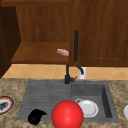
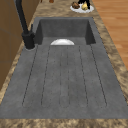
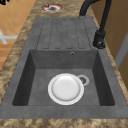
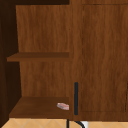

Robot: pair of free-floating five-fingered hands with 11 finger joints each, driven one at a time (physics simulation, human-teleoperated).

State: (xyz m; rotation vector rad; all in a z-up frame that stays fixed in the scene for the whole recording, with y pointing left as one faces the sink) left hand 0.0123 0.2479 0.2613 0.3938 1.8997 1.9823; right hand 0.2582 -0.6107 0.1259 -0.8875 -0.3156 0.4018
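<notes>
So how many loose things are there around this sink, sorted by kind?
Plates: 3 (white plate in the basin, red-rimmed plate on the left counter, plate with food on the right counter)
Red ball: 1
Pink block on the shelf: 1
Total: 5

Faucet: black faucet (image 1: pixel 67 76) stands at the back edge of the sink (image 1: pixel 45 92).
Shelf: pink sponge (image 1: pixel 62 52) lies on the open cabinet shelf (image 1: pixel 35 53).
Tabletop left: patterned plate (image 1: pixel 5 105) on the speckled tabletop (image 1: pixel 10 85).
</notes>
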